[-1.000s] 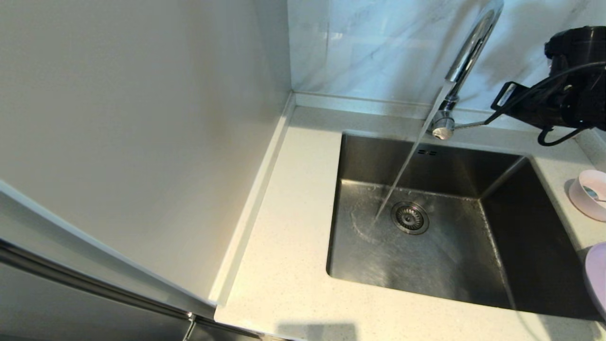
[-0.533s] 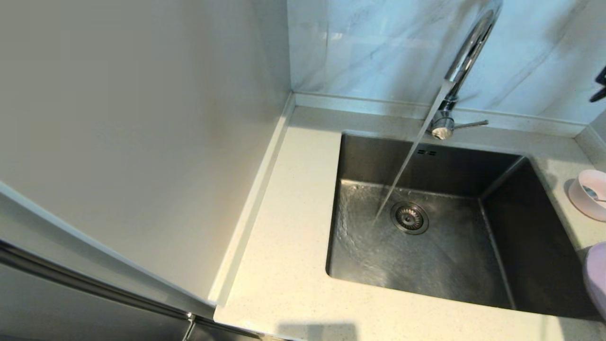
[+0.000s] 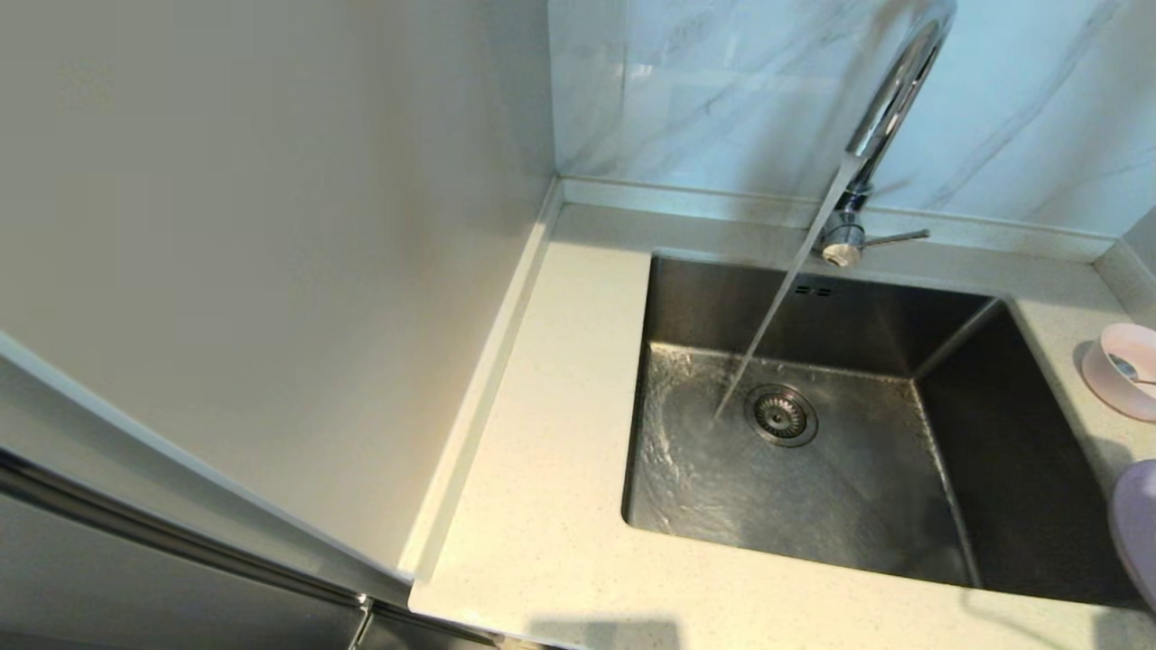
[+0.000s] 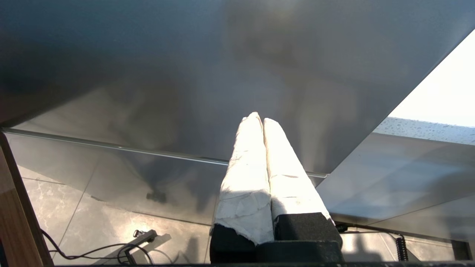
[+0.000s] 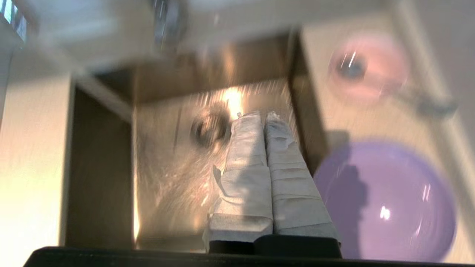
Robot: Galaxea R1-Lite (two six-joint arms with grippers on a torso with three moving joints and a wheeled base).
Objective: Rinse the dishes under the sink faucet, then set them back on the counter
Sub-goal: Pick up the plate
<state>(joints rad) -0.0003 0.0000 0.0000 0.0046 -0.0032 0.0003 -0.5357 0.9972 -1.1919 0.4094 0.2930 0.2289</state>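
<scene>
A small round pale pink bowl (image 3: pixel 1123 368) is seen at the 3 o'clock edge of the head view, set upright on the off-white, finely speckled stone desk (image 3: pixel 551 469), with a small dark-and-shiny spot inside it. Just toward 5 o'clock from it, apart from it, a wider flat round lilac-purple plate (image 3: pixel 1136 519) lies on the same desk, cut by the picture's edge. Both sit just beside the large rectangular brushed stainless steel sink (image 3: pixel 686 298); its round metal drain strainer (image 3: pixel 781 415) and two small overflow slots (image 3: pixel 814 291) are visible.

Water is poured in a slanted stream from the tall shiny chrome gooseneck faucet (image 3: pixel 890 99) at 1 o'clock — it lands just beside the strainer, and the basin floor is rippled and wet. The thin side lever (image 3: pixel 894 238) points toward 3 o'clock.

Marble-veined wall tiles (image 3: pixel 704 90) rise behind the desk's low back edge; a plain pale panel (image 3: pixel 253 226) fills the 9 o'clock side.

The right pincer (image 5: pixel 264 118) is held above the sink, its white-wrapped fingers (image 5: pixel 248 155) pressed together on nothing. The left pincer (image 4: pixel 259 119) is parked low by a grey cabinet front (image 4: pixel 185 74), likewise closed and empty.
</scene>
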